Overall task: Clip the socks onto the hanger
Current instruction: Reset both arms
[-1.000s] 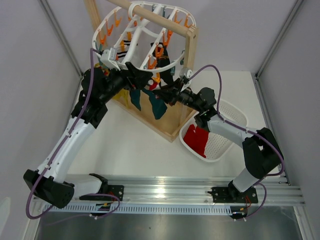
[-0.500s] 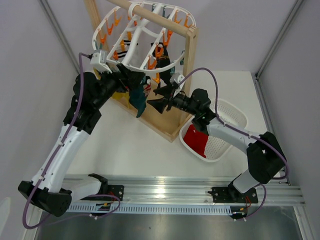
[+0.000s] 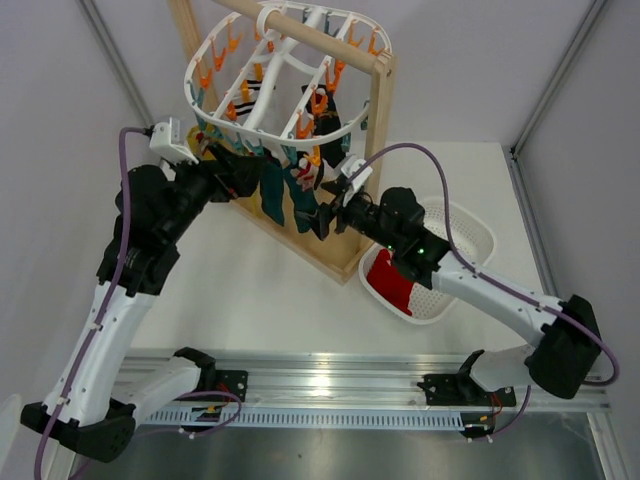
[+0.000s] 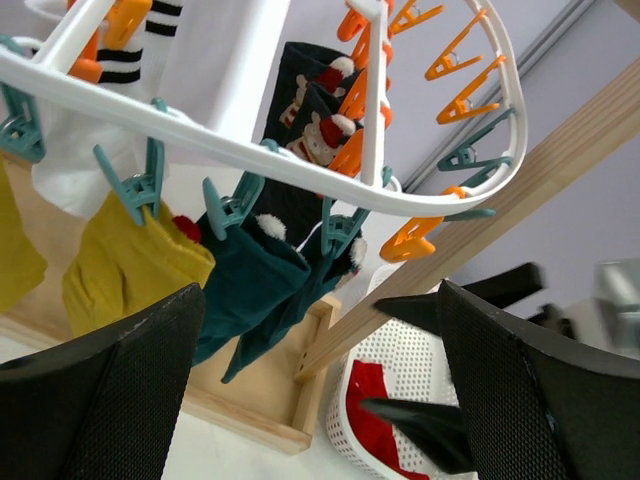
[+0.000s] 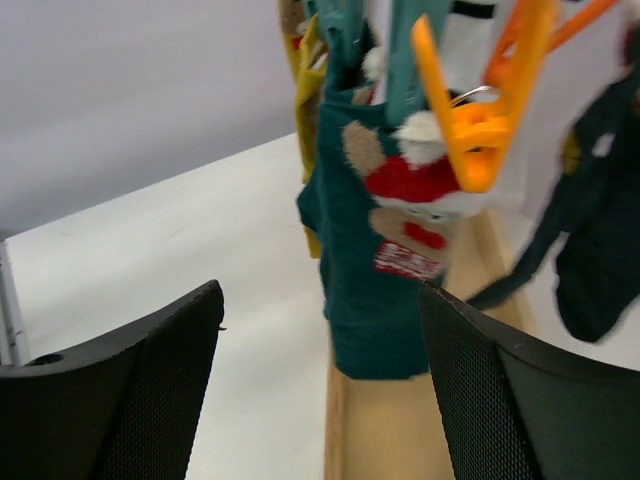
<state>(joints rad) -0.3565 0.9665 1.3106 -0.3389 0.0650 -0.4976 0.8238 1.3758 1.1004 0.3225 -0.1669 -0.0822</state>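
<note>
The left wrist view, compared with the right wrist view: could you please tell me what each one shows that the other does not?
Only the left wrist: the hanger's white ring and the basket holding a red sock. Only the right wrist: the full red-and-white figure printed on the teal sock, seen close. Both: that teal sock on a teal peg, a yellow sock beside it, orange pegs, the wooden frame.

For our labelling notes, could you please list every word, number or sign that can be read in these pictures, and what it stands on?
No text can be read in any view.
The teal sock carries a red patch with pale marks: too blurred to read.
</note>
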